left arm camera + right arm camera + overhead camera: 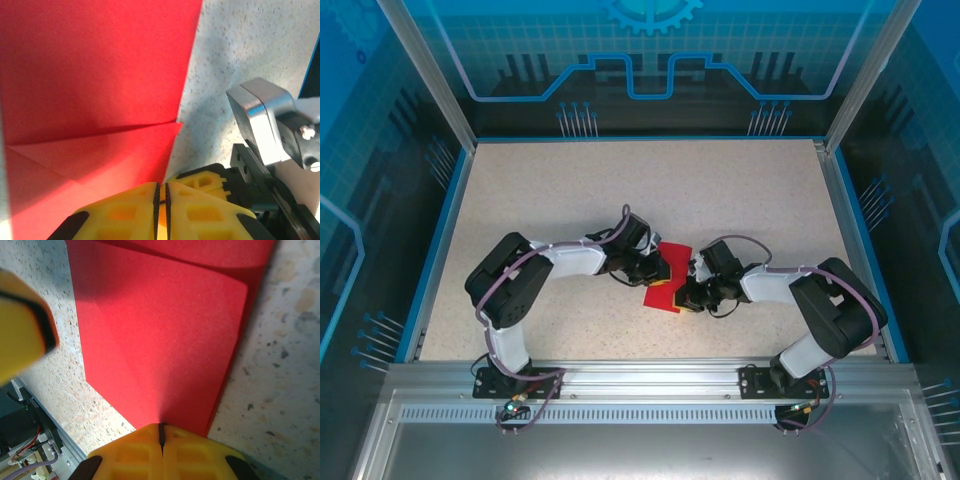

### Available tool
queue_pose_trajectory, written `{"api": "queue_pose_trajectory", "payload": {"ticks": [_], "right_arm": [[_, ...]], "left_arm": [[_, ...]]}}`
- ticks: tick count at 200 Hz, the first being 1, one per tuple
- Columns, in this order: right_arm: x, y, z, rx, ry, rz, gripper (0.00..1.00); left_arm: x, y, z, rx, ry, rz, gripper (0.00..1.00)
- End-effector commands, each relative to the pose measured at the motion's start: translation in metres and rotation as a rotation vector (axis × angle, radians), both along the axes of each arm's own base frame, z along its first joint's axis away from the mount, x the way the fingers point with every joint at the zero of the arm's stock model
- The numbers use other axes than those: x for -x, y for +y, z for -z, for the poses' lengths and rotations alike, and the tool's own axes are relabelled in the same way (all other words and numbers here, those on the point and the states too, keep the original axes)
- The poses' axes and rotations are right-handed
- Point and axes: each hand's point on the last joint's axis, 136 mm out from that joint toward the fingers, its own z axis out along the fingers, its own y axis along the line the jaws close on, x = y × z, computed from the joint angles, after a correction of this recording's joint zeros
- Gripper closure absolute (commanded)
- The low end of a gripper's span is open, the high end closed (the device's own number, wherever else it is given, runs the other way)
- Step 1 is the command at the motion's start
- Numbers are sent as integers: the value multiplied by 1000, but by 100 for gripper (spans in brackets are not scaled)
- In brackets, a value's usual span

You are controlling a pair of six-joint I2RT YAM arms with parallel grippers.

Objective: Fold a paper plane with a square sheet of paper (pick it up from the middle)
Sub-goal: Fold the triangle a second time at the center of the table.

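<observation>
The square sheet of paper (667, 268) lies red and partly folded on the table between my two grippers. In the left wrist view the paper (95, 75) shows a flap and diagonal creases. My left gripper (162, 186) has its jaws partly shut with a small gap between them, and its tips sit at the paper's edge; I cannot tell whether paper is between them. My right gripper (161, 427) is shut on the near edge of the paper (160, 335), which puckers toward its tips. In the top view the left gripper (660, 270) and right gripper (686, 293) almost touch.
The speckled tabletop (650, 190) stretches away behind the paper. A blue rim (438, 240) and metal frame posts bound it at the sides. An aluminium rail (640, 375) carrying the arm bases runs along the near edge.
</observation>
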Motion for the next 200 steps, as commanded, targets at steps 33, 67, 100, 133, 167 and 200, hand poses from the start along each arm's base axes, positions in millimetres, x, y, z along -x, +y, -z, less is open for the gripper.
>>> {"api": "queue_pose_trajectory", "payload": {"ticks": [33,67,100,133,167,200], "right_arm": [[18,-26,31,140,82,33,95],[20,-28,34,152,89,33,95],[25,-33,38,176,102,30,96],[29,-38,41,200,110,26,97],[29,-38,41,199,110,23,97],[30,-38,41,197,108,22,97]], "left_arm": [[25,-1,35,-55,110,-34,89],[30,4,50,-102,118,-36,90],[21,16,53,-152,79,-63,90],[3,32,45,-181,40,-105,89],[-18,43,41,-194,18,-146,89],[-33,49,44,-189,9,-168,88]]}}
